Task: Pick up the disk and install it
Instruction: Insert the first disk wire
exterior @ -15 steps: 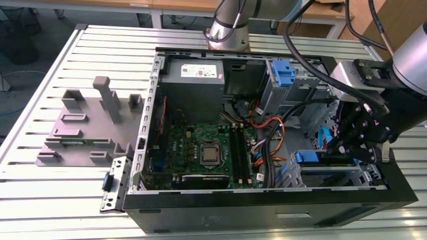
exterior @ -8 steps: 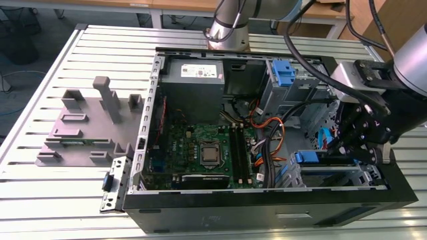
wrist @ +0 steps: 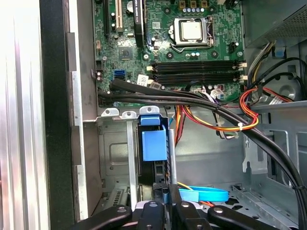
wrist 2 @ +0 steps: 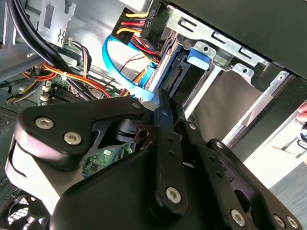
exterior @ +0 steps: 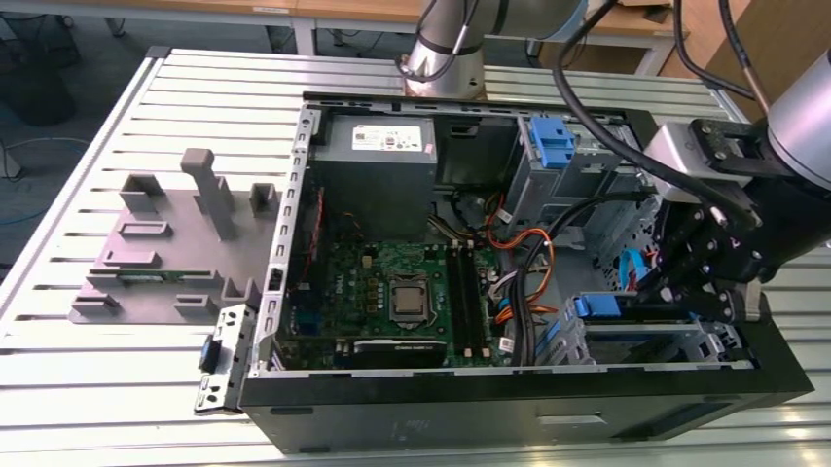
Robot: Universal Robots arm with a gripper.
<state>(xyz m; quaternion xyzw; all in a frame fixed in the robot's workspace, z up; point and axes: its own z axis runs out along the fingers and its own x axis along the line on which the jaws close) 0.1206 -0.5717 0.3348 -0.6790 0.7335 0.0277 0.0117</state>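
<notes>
The black claw (exterior: 707,282) reaches into the open computer case (exterior: 520,409) on the table (exterior: 117,370). Its fingers (wrist: 160,194) are closed on the disk (wrist: 154,143), standing on edge in the drive bay (wrist: 115,158).

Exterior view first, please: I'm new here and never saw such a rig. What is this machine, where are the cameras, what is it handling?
The exterior view looks from off the machine at a robot arm reaching into an open computer case on a slatted table, beside a grey fixture. Both wrist views come from cameras riding on the arm. Its black hand sits at the disk, blue-framed and edge-on in the drive bay; whether it grips it, I cannot tell.
</notes>
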